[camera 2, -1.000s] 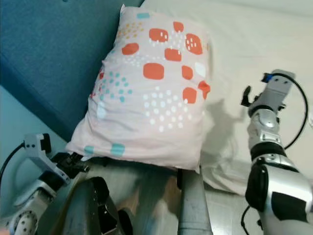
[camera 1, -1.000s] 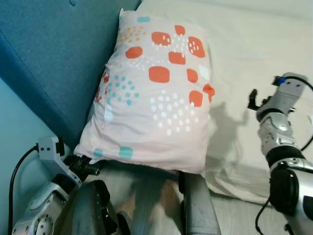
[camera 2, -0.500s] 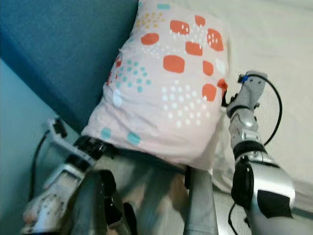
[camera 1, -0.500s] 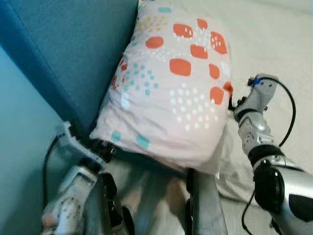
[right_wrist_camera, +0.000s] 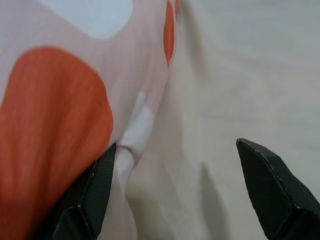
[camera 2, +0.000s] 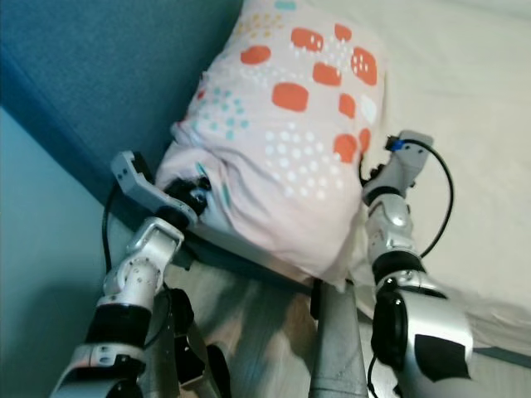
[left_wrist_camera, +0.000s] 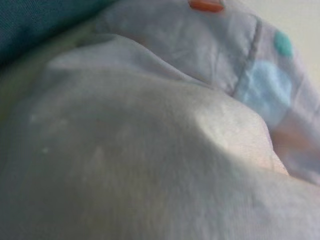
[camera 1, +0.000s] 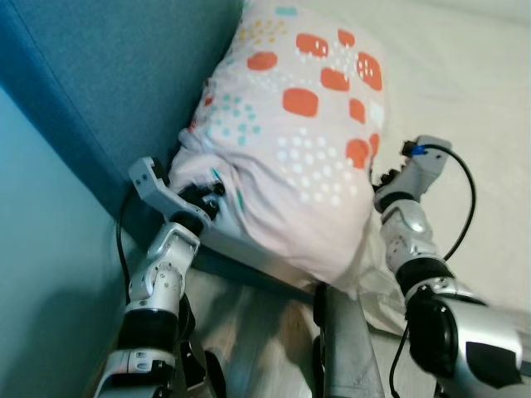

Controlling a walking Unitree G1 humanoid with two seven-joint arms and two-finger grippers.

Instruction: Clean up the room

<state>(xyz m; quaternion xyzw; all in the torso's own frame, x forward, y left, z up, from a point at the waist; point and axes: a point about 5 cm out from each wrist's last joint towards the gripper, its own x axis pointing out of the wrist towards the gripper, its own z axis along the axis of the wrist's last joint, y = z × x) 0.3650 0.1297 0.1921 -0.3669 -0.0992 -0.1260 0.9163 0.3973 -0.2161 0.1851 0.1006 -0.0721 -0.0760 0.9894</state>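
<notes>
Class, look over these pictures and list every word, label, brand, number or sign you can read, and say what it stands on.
None can be read: the pillow carries only orange, teal and white spots, and the blue headboard and cream sheet are plain.

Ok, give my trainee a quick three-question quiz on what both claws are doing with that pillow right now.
1. True or false: the pillow leans against the blue headboard.
2. Which claw presses into the pillow's lower corner nearest the headboard? A) left claw B) right claw
3. Fill in: in the right wrist view, the right claw's fingers are ____, one of them against the pillow's edge over the cream sheet.

Key: 1 true; 2 A; 3 open.
</notes>
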